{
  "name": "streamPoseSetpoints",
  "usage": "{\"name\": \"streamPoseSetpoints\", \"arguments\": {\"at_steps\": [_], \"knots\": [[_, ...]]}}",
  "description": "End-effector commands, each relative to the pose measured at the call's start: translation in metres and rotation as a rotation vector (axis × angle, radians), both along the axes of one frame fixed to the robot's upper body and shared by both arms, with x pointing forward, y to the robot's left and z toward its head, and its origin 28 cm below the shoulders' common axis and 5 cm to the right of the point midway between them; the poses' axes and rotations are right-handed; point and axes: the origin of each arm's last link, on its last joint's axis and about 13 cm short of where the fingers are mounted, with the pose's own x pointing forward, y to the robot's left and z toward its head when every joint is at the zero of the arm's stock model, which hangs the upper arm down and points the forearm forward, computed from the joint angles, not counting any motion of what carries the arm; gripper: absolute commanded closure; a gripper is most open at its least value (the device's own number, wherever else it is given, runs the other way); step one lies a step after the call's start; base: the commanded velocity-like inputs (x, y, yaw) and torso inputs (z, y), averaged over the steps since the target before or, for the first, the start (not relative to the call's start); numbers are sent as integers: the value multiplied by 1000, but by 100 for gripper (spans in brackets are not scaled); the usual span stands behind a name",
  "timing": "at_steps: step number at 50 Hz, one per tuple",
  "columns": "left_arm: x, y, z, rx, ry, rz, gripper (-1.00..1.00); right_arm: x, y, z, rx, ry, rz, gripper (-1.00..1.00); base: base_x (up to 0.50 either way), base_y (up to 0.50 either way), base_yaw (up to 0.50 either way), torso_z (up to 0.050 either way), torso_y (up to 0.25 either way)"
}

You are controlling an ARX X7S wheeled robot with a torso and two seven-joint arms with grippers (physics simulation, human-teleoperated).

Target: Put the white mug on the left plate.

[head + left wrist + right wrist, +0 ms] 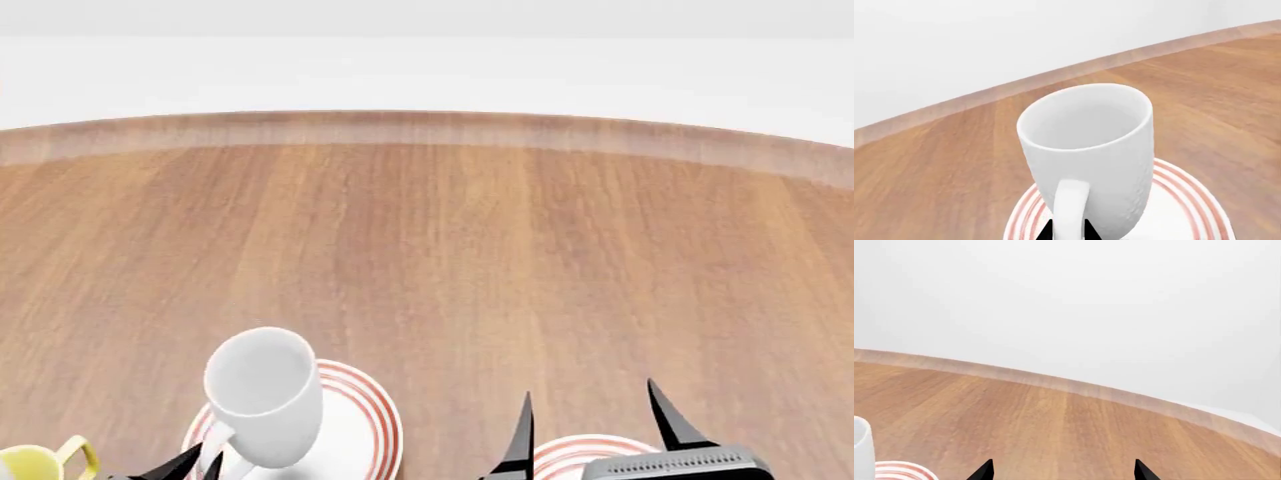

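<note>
Wood-grain table [441, 260], the largest item: brown planks running away from me to a curved pale far edge, with a white wall behind it; the whole middle and far stretch of its surface lies open ahead of both my arms. Left plate [367, 415], white with thin red rings at the rim, sits near my side of the table at the head view's lower left; the bottom of the frame cuts off its near part. A second ringed plate [567, 455] lies well apart to its right, just beside my right gripper [590, 420]. White mug [267, 395], tall and glossy: it stands on the left plate, long axis close to vertical but leaning a little, mouth open upward and tipped slightly toward the far edge, loop handle [1071, 210] turned back toward me. My left gripper [1067, 231] has its two dark fingertips set one on each side of that handle, closed in against it as far as the left wrist view shows, so I am grasping the mug by the handle. My right gripper hangs above the table with its fingers spread wide and nothing between them. Smallest entry: a mug with yellow handle [47, 462] at the head view's lower left corner, near the left plate, mostly cut off.
</note>
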Motion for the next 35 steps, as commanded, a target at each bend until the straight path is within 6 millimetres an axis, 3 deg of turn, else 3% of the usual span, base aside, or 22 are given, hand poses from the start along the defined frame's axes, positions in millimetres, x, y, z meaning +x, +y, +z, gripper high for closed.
{"name": "streamPoseSetpoints", "arguments": {"at_steps": [1,28,29,35], "knots": [[4,-6,-3,-7,2,1,100,0,-1,-1,2,1,-1,-100,0,0,0,0,0],[14,-12,-14,-2,38,44,100,-2,-2,1,3,-6,-5,-100,0,0,0,0,0],[14,-12,-15,-2,40,40,-100,-2,-2,1,3,-5,-6,-100,0,0,0,0,0],[14,-11,-14,-7,34,54,-100,-2,-2,0,4,-4,-6,-100,0,0,0,0,0]]}}
